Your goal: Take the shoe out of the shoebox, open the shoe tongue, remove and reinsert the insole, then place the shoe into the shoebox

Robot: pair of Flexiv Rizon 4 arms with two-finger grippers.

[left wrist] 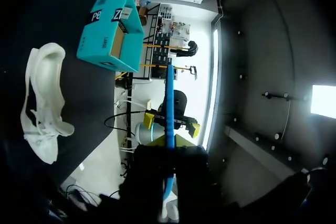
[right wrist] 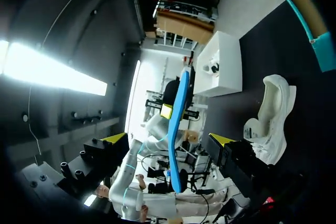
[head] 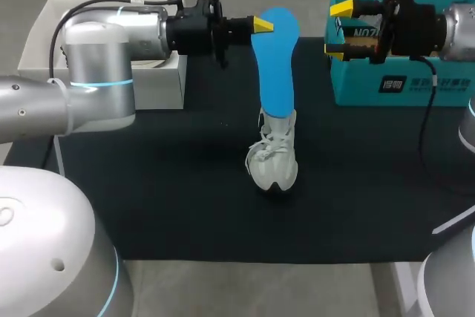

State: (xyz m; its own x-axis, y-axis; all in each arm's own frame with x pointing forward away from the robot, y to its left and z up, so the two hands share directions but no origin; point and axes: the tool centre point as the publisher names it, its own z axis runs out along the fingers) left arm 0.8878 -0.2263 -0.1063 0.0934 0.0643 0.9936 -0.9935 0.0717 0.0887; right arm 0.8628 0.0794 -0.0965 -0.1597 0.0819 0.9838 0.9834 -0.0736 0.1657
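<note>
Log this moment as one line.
left jaws: shut on insole, held aloft | right jaws: open, empty | shoe: on mat, insole out

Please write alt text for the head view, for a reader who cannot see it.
The left gripper holds one end of a blue insole, whose other end overlaps the white shoe on the black mat. The right gripper is open before the teal shoebox.

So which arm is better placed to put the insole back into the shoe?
Left. The left gripper holds the blue insole in the air near the white shoe; the right gripper is open and empty, over by the teal shoebox.
</note>
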